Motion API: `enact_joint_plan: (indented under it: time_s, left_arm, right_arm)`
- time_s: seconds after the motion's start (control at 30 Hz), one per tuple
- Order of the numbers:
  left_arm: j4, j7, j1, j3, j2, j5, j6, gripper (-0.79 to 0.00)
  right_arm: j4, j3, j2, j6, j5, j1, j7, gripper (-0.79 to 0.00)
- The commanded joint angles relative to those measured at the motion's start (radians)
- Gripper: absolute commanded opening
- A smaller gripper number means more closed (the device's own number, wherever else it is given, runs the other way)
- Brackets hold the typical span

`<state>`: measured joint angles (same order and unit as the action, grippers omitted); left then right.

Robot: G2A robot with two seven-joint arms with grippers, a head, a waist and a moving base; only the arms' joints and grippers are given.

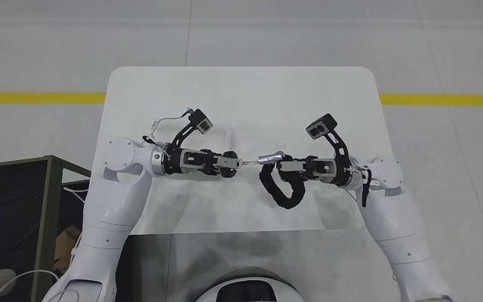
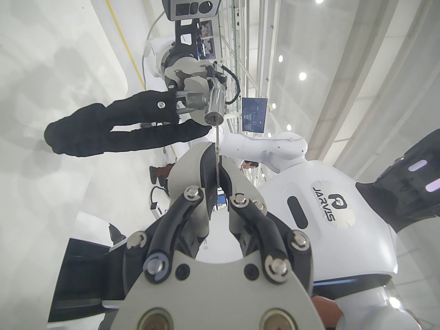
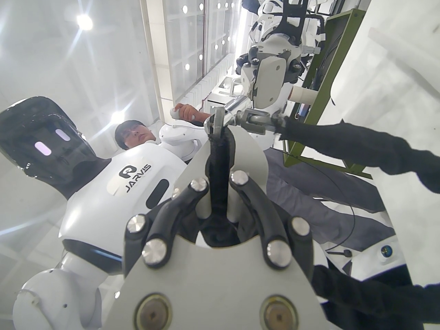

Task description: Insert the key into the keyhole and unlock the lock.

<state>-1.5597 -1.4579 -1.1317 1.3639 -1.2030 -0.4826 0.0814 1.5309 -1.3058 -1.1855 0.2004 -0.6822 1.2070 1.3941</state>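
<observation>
Top view, above middle of white table [image 1: 339, 83]: thin silver metal key [image 2: 217, 135] pinched tight in left gripper [image 2: 216, 157], tip at keyhole [image 2: 213, 117] of shiny round silver lock [image 2: 216, 99] with black cloth loop, clamped by right gripper [image 3: 217, 139]; depth unclear, turning and opening left to do.

Glossy white shells cover both arms [image 1: 119, 157], with black sections near the wrists. A black camera [image 1: 200, 121] sits on a black bracket [image 1: 183, 136] at each wrist; a white cable [image 1: 170, 117] loops by one. The left claw [image 2: 216, 151] and right claw [image 3: 218, 135] share grey base plates [image 2: 213, 293], silver screws [image 2: 192, 193], black linkages [image 2: 172, 221] and pale fingers [image 2: 187, 169]. The torso [image 3: 137, 180] is white with a dark emblem, the head [image 3: 44, 135] a black visor with two lilac bars.
</observation>
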Motion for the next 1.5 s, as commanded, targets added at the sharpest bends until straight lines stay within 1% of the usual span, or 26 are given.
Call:
enact_joint_plan:
  time_s: [0.0,0.67,0.97,1.3,1.47]
  left_arm:
    - [0.000,0.005,0.001,-0.002,0.000,0.002,-0.002,-0.785]
    - [-0.012,0.027,-0.002,-0.011,-0.001,0.001,0.002,-0.785]
    - [-0.046,0.053,-0.022,-0.019,-0.002,0.000,0.001,-0.785]
    - [-0.081,0.124,-0.037,-0.017,-0.001,0.065,0.002,-0.785]
    - [-0.090,0.130,-0.040,-0.023,-0.002,0.060,-0.004,-0.785]
  right_arm:
    - [0.002,-0.002,0.001,0.001,-0.001,0.003,0.000,-0.785]
    - [0.019,0.001,0.004,0.009,0.011,0.011,-0.015,-0.785]
    - [0.026,0.004,0.005,0.021,0.029,0.011,-0.033,-0.785]
    - [0.041,-0.009,0.008,0.068,0.060,0.018,-0.074,-0.785]
    - [0.045,-0.006,0.009,0.071,0.071,0.022,-0.080,-0.785]
